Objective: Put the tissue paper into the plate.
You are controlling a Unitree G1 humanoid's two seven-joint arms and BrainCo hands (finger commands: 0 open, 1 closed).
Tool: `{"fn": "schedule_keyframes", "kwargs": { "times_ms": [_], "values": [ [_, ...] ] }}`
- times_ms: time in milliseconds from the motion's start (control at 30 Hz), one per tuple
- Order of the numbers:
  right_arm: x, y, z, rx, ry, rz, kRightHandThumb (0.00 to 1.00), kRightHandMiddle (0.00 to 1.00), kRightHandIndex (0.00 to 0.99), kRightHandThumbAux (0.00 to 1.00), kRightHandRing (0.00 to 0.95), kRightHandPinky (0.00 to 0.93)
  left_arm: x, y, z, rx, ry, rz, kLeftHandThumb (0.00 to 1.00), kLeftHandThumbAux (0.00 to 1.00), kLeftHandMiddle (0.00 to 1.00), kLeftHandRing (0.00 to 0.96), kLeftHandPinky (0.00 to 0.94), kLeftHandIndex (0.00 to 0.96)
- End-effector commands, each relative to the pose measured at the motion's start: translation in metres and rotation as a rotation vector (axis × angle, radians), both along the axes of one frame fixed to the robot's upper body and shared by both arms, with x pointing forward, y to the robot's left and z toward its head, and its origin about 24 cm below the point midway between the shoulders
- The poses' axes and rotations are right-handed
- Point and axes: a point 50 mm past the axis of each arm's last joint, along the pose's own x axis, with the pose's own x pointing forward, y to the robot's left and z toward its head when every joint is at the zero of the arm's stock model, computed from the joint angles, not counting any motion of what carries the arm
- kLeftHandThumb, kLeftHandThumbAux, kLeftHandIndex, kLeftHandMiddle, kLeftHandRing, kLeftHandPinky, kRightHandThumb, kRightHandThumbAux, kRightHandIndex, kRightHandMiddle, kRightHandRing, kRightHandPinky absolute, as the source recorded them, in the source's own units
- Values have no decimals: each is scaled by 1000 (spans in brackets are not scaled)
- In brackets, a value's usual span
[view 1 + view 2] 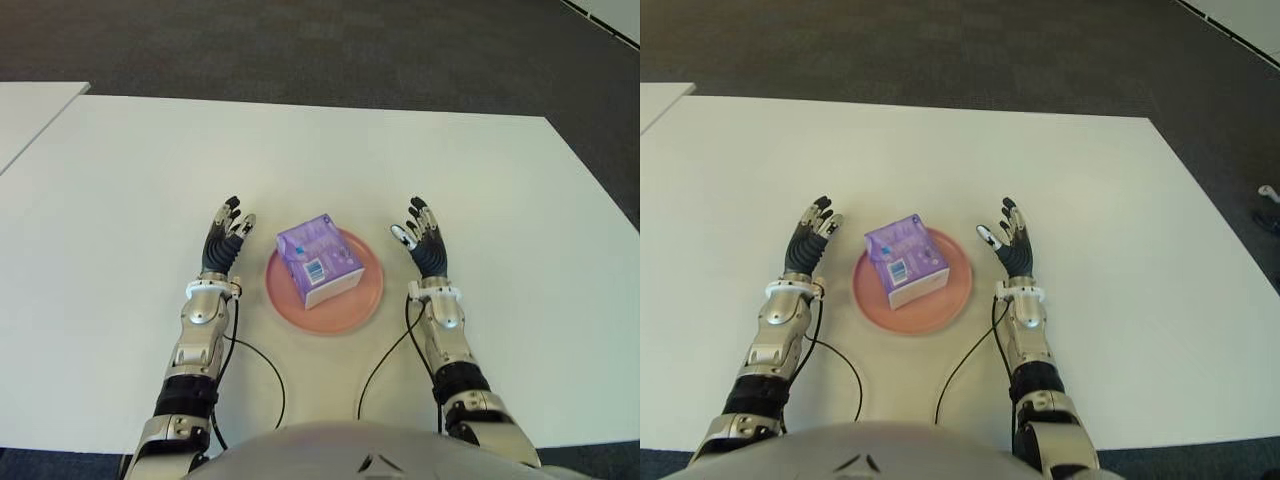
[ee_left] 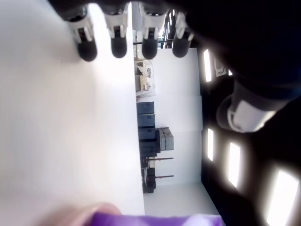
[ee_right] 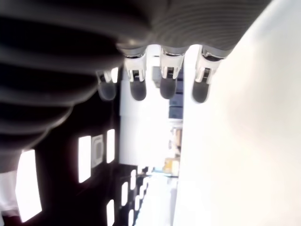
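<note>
Tissue pack (image 1: 318, 262), purple, sits in the pink plate (image 1: 365, 300) near the middle of the white table (image 1: 120, 200), tilted with one corner toward twelve o'clock. At the plate's nine o'clock, the left hand (image 1: 224, 243) shows, fingers spread and holding nothing. At three o'clock, the right hand (image 1: 424, 246) mirrors it, fingers extended and empty, apart from the plate.

The tissue pack (image 1: 319, 262) hides the middle of the plate (image 1: 365, 300). In the left wrist view only a purple edge of the pack shows, cut off and blurred.
</note>
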Motion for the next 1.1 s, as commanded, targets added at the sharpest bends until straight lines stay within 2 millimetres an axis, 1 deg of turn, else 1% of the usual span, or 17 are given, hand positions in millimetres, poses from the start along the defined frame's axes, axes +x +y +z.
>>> {"fn": "schedule_keyframes", "kwargs": {
  "times_ms": [33,500,667,800,1100],
  "values": [
    [-19,-3,-31,11,109,-23,0,0,0,568,0,0,0,-2,1,16,-12,-6,0,511,0,0,0,0],
    [-21,-5,-33,5,91,-71,0,0,0,563,0,0,2,-2,3,30,-33,-3,0,481,0,0,0,0],
    [-20,-6,-31,-3,80,-76,0,0,0,565,0,0,3,-3,4,29,-32,-1,0,473,0,0,0,0],
    [-20,-6,-24,-7,55,-78,0,0,0,576,0,0,3,-3,4,27,-32,0,0,477,0,0,0,0],
    [-24,-5,-24,-6,61,-90,0,0,0,591,0,0,3,-3,4,25,-32,2,0,489,0,0,0,0]
  ]
}}
